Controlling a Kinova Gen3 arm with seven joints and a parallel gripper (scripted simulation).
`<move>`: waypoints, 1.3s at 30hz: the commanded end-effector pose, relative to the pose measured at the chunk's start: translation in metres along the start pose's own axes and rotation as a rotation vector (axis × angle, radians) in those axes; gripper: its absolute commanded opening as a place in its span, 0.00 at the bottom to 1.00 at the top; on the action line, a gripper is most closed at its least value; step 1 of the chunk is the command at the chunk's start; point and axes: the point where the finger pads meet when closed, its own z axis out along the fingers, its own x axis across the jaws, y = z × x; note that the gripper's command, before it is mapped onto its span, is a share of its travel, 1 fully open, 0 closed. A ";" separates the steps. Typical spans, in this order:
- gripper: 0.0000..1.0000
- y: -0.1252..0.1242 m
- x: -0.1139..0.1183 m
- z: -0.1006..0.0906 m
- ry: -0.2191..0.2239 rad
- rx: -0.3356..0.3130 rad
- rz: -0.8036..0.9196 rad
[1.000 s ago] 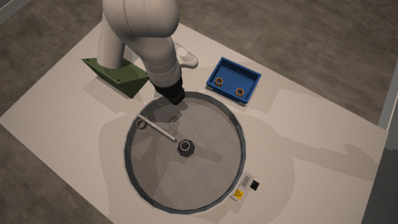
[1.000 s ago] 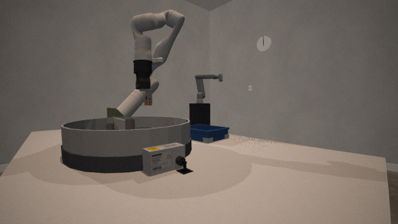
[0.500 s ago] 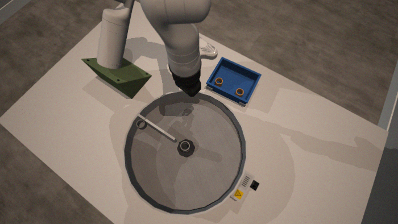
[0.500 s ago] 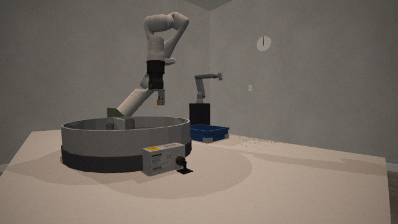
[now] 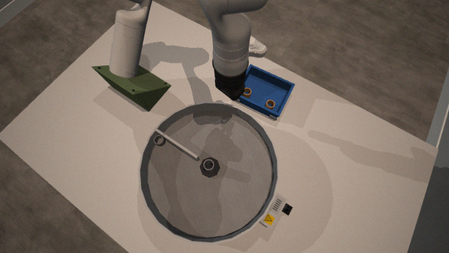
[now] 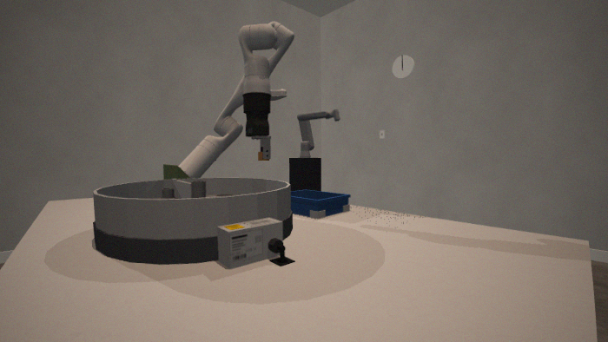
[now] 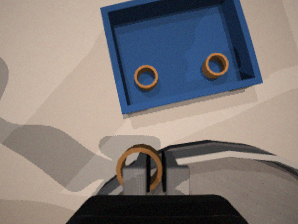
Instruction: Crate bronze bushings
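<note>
The turntable sat mid-table, with the crate just beyond its rim and the arm's base well to the crate's left. Two bushings lay apart in the crate. The gripper hung above the turntable's rim on the crate side, with a bushing between its fingers.

Plain grey walls meet at a corner, a round wall clock on the right one
</note>
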 end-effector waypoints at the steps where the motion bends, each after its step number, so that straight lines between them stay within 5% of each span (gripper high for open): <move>1: 0.00 -0.001 0.001 -0.001 0.003 -0.004 -0.005; 6: 0.00 -0.001 0.001 -0.001 0.003 -0.004 -0.005; 11: 0.00 -0.052 0.019 -0.001 0.002 -0.004 -0.004; 23: 0.00 -0.052 0.019 -0.001 0.002 -0.004 -0.004; 28: 0.00 -0.103 0.038 -0.001 0.002 -0.003 -0.004; 39: 0.00 -0.103 0.038 -0.001 0.002 -0.003 -0.004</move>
